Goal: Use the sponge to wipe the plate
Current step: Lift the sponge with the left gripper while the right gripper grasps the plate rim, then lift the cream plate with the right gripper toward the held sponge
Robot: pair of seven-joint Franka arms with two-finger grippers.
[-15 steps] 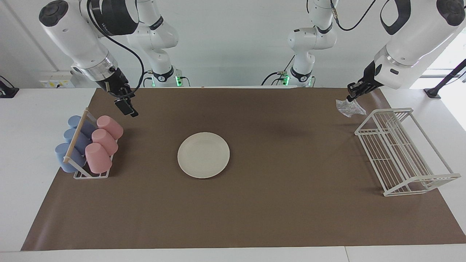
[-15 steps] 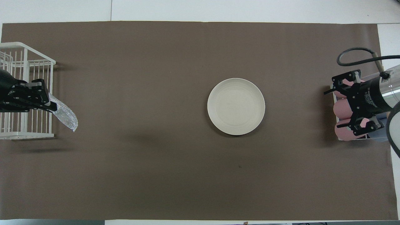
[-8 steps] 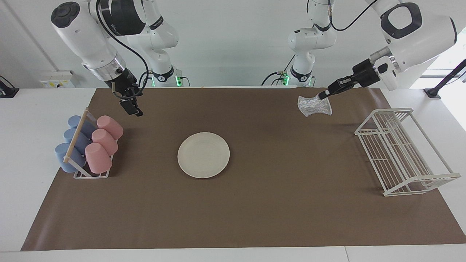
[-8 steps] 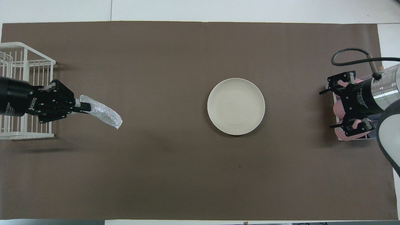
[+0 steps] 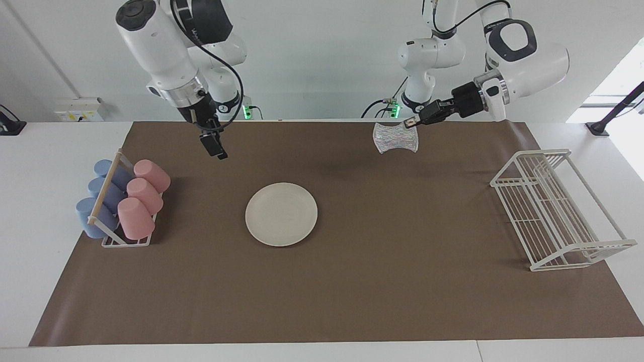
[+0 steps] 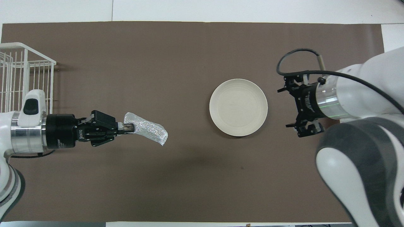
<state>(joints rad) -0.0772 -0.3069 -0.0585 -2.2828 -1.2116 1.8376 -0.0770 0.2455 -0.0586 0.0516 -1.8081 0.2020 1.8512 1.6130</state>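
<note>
A: Both arms have swung in toward the middle of the bench (image 5: 352,301) over the last second. Left end effector (image 5: 408,122) has carried the sponge (image 5: 396,138) away from the wire rack (image 5: 558,211); right end effector (image 5: 215,149) has left the cup rack (image 5: 123,201) and now hangs near the plate (image 5: 281,214).

B: Grip state?

A: Left fingers pinched on one edge of the sponge (image 6: 146,131), which dangles free in the air over bare mat, between wire rack and plate. Right end effector (image 6: 292,107) holds nothing; from overhead its fingers look spread wide, just beside the plate (image 6: 238,107) on the side toward the right arm's end.

B: Plate position?

A: Flat on the mat, about mid-bench, untouched; cups (image 5: 141,193) well apart from it.

B: Step in hand?

A: Transit to plate, by my reading. Wiping not begun.

B: Notes for doing it well?

A: Bring the sponge over plate centre before descending. It is limp, held by an edge, so lower until the wad folds onto the surface, then sweep in short strokes inside the rim. Plate is loose and may slide; the right end effector should likely steady the rim first.
</note>
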